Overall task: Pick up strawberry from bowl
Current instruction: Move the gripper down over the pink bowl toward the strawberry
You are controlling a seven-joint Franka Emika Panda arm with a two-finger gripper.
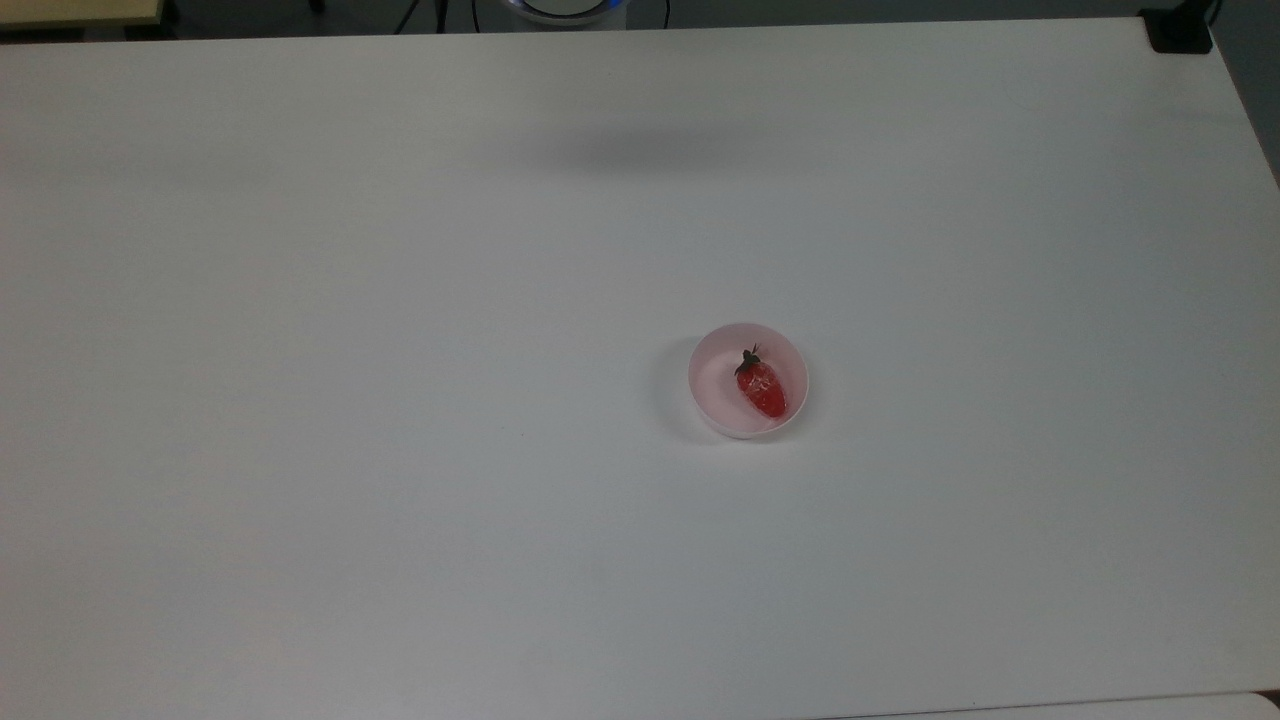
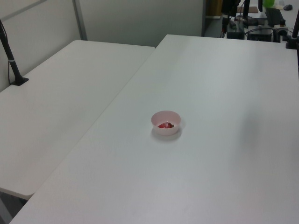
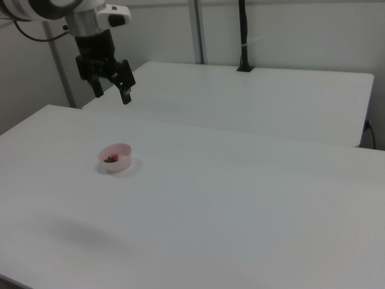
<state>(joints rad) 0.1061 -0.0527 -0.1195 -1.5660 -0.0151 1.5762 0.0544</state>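
A small pale pink bowl [image 1: 720, 410] sits on the white table, right of centre in the top view. Inside it lies a glossy red strawberry [image 1: 760, 387] with a dark green cap pointing toward the top view's upper edge. The bowl [image 2: 166, 129] and the strawberry [image 2: 164, 125] also appear mid-table in the left view. In the right view the bowl [image 3: 118, 164] stands at the left, the strawberry [image 3: 110, 159] barely peeking over its rim. My gripper [image 3: 111, 93] hangs high above the table in the right view, up and behind the bowl, open and holding nothing.
The white table [image 1: 400, 400] spreads wide around the bowl. A second white table [image 2: 56, 102] adjoins it on the left view's left. Black posts [image 3: 243, 36] are clamped at the far table's edge. Cables and equipment [image 2: 252, 23] stand beyond the table's far end.
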